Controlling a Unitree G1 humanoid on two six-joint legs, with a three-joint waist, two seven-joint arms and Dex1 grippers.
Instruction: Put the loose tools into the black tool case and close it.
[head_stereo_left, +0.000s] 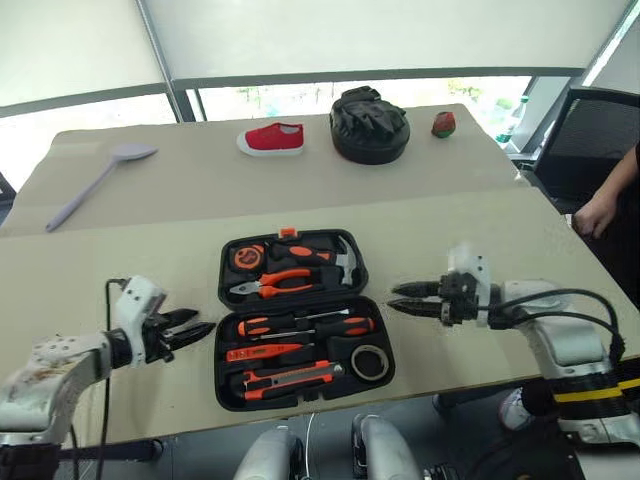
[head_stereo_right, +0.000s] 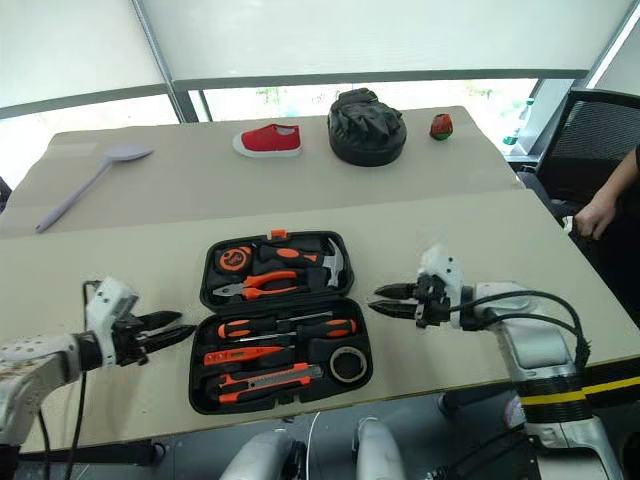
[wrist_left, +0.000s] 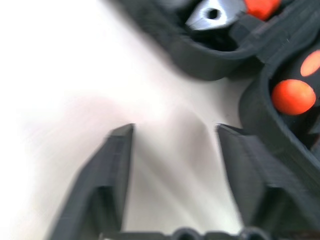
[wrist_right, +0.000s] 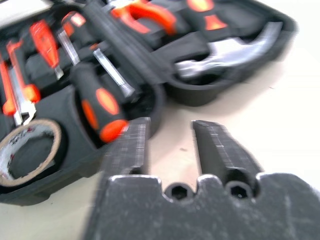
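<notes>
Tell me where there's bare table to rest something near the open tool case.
Free: the strip between the tool case and the spoon, and the patch past the case's far edge, before the red shoe and glove bundle. Crowded: each side of the case, where the left gripper and right gripper hover open.

From my remote station I note a lilac spoon (head_stereo_left: 95, 187) lying on the far left of the beige table (head_stereo_left: 180, 190), well apart from a small red shoe (head_stereo_left: 272, 138) at the back. Just beside the shoe sits a round black bundle of gloves (head_stereo_left: 369, 124), then a small red-green object (head_stereo_left: 443, 124). At the right edge a person's hand (head_stereo_left: 595, 213) shows near a black mesh chair (head_stereo_left: 590, 140).
</notes>
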